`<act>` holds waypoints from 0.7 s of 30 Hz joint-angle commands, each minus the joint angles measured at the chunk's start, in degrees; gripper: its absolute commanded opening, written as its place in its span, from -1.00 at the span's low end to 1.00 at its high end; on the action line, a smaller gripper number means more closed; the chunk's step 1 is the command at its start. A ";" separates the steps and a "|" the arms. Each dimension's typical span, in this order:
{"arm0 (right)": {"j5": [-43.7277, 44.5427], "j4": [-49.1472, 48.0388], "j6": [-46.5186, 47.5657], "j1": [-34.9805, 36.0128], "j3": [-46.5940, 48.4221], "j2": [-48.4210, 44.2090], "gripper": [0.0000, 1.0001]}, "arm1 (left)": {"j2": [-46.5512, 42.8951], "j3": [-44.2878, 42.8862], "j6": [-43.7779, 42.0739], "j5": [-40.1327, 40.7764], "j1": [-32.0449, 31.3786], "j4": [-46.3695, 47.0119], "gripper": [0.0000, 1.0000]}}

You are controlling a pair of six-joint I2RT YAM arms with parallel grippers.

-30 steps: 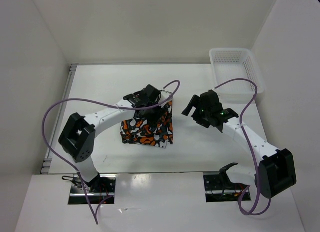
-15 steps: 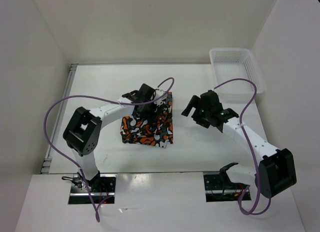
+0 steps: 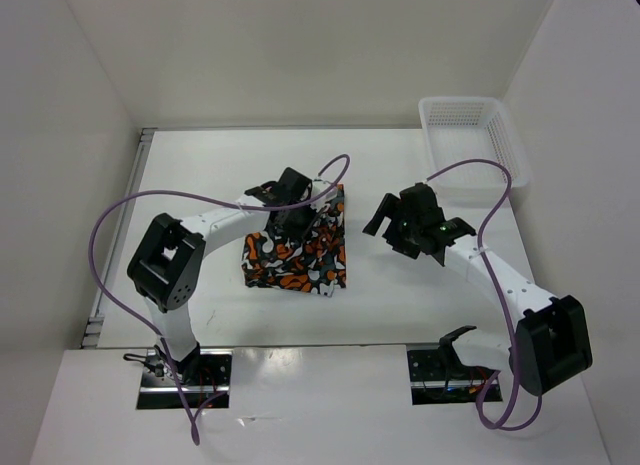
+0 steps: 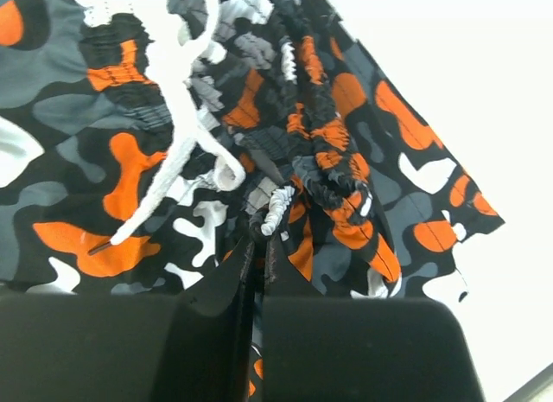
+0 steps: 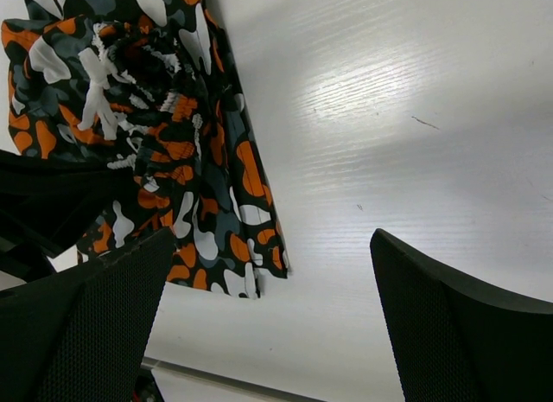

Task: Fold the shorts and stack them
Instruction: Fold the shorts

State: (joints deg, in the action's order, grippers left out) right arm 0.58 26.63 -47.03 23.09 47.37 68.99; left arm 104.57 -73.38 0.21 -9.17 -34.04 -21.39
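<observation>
The camouflage shorts [image 3: 300,257] lie folded in the middle of the table, the waistband bunched at the far end. My left gripper [image 3: 297,225] is down on that bunched waistband. In the left wrist view the left gripper [image 4: 260,239] is shut on a pinch of the shorts [image 4: 130,160] next to the white drawstring [image 4: 177,151]. To the right of the shorts, my right gripper [image 3: 386,235] hangs over bare table. The right gripper [image 5: 270,239] is open with nothing between its fingers, and the shorts [image 5: 164,134] lie off its left finger.
A white mesh basket [image 3: 505,135] stands at the far right corner of the table. Purple cables loop over both arms. White walls close in the table on the left, back and right.
My left gripper has shut on the shorts' waistband, and the left arm's elbow has shifted slightly. The right arm has not moved.
</observation>
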 commanded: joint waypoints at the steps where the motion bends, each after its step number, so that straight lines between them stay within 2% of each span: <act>1: -0.05 -0.70 0.62 -0.24 -0.35 0.09 0.99 | -2.45 -1.32 -0.21 -4.45 -0.15 2.66 -1.00; 10: -0.05 -0.70 0.62 -0.24 -0.35 0.09 0.99 | -10.96 -2.38 -0.21 -7.44 -1.73 4.07 -1.00; 15: -0.66 -1.23 0.62 -0.24 -0.35 0.62 0.99 | -9.05 -2.12 -0.21 -8.23 -2.87 4.59 -1.00; 21: -0.67 -1.23 0.62 -0.24 -0.35 0.62 0.99 | -5.00 1.75 -0.21 -10.43 -4.19 10.83 -1.00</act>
State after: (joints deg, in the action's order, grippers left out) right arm 0.05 26.61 -47.03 23.09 47.31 69.47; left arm 97.58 -73.54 0.23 -16.16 -37.32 -15.57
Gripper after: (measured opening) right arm 0.993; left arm 0.020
